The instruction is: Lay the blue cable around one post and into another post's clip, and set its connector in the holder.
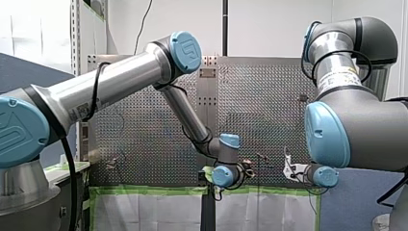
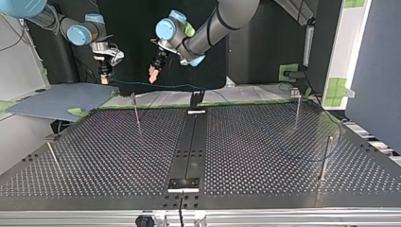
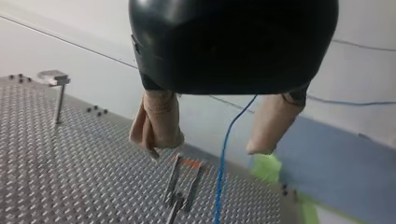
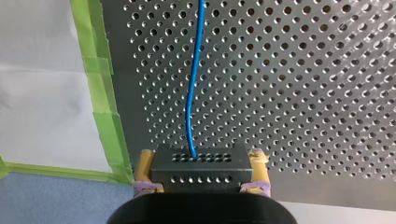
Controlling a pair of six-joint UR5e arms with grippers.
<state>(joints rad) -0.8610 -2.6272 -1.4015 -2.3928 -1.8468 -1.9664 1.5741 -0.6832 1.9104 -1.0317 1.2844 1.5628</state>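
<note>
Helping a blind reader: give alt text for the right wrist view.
My right jaws are shut on the black connector; the blue cable runs from it ahead over the perforated table. Green tape lines the table's edge.

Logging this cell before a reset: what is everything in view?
perforated table: one, grey metal, under both arms.
centre strip: one, black, down the table's middle.
posts: four, metal, upright, two either side of the strip.
blue cable: one, strung across the table.
connector: one, black, on the cable's end.
green tape: strips, along the table's edge.
left gripper: one, beige pads, open, straddling the cable.
right gripper: one, yellow pads, shut on the connector.
</note>
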